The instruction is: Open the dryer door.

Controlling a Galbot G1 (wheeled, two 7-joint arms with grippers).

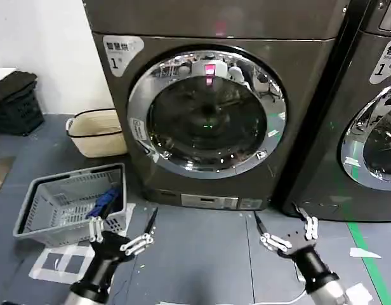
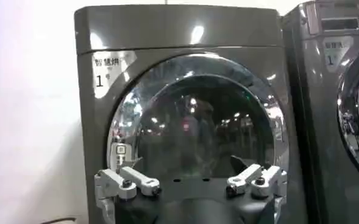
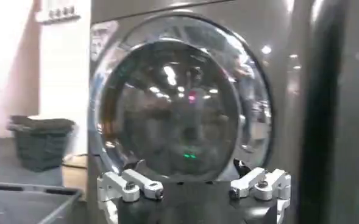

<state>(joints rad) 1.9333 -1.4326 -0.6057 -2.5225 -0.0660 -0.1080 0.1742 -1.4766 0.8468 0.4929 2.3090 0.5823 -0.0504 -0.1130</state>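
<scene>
Straight ahead of me, dryer door (image 1: 207, 113) sits shut on front of machine marked "1", chrome rim whole against dark panel. Left claw (image 1: 142, 230) and right claw (image 1: 277, 223) both low above floor, well short of door, fingers spread apart, nothing held. I judge best: bring one claw to rim edge, hook it, pull outward slowly, avoid glass.

A grey slatted plastic laundry basket (image 1: 62, 203) sits on the dark floor, with blue fabric (image 1: 106, 200) inside. Behind it stands a cream round tub (image 1: 97, 133), near a black crate (image 1: 18, 101) by the white wall. A neighbouring grey machine (image 1: 367, 127) stands alongside.
</scene>
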